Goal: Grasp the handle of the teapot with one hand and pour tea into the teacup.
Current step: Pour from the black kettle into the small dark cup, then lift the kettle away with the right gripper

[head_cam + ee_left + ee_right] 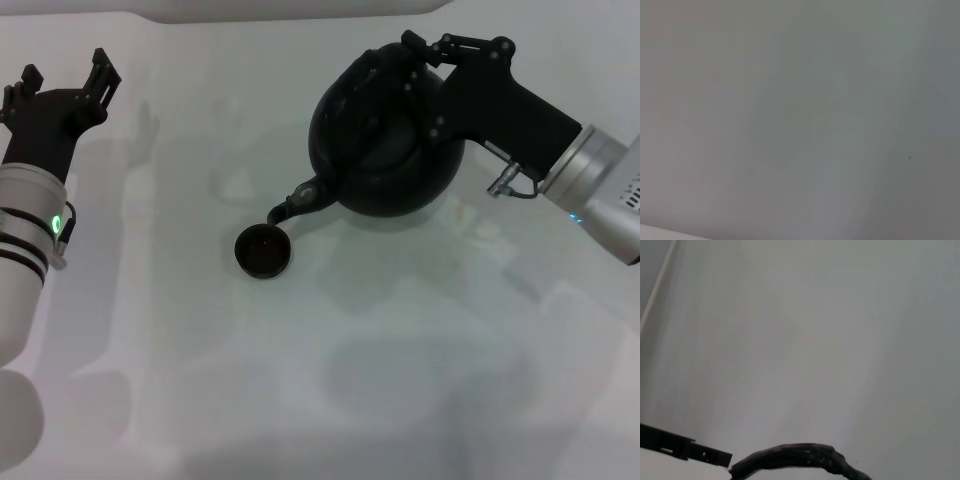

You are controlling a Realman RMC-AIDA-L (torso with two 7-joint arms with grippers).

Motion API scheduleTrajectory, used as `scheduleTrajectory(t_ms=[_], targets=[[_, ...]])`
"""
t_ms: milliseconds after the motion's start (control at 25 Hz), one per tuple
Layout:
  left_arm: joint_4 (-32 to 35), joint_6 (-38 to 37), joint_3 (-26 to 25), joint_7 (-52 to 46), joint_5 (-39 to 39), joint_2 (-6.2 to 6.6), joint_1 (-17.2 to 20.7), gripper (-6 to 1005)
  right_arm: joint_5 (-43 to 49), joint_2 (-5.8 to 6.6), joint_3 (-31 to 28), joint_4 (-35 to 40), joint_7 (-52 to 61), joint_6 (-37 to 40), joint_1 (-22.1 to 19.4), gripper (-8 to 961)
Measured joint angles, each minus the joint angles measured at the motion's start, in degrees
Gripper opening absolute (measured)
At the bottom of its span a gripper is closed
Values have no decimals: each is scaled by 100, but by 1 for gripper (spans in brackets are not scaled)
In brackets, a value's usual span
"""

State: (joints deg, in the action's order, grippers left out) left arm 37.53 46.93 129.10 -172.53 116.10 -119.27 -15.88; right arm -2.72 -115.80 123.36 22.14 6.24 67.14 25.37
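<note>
Gripper (pixel 412 62) on right clamps handle (pixel 372 70), teapot (pixel 385 150) tipped over teacup (pixel 263 250).

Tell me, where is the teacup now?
In the head view, the teacup stands on the white table near the centre, directly under the spout of the tilted teapot, toward the robot's left of it.

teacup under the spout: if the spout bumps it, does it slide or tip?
Probably slides: the teacup is small and likely light, sitting on a smooth white table. Tipping seems less likely, since it looks low and bowl-shaped. The risk is real: the spout of the teapot in the right hand hangs just above its rim.
</note>
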Motion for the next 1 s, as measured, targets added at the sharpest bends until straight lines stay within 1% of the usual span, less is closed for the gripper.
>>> scheduleTrajectory(t_ms=[240,360,1000], targets=[[0,-23,4,0,-2,0,-3,890,-1,-10,11,207,-481,-344,18,144],[0,-22,21,0,-4,0,-3,890,0,-12,18,231,-639,-393,19,143],[-60,-28,27,0,-14,0,-56,891,-6,-22,99,376,-1694,-402,38,129]])
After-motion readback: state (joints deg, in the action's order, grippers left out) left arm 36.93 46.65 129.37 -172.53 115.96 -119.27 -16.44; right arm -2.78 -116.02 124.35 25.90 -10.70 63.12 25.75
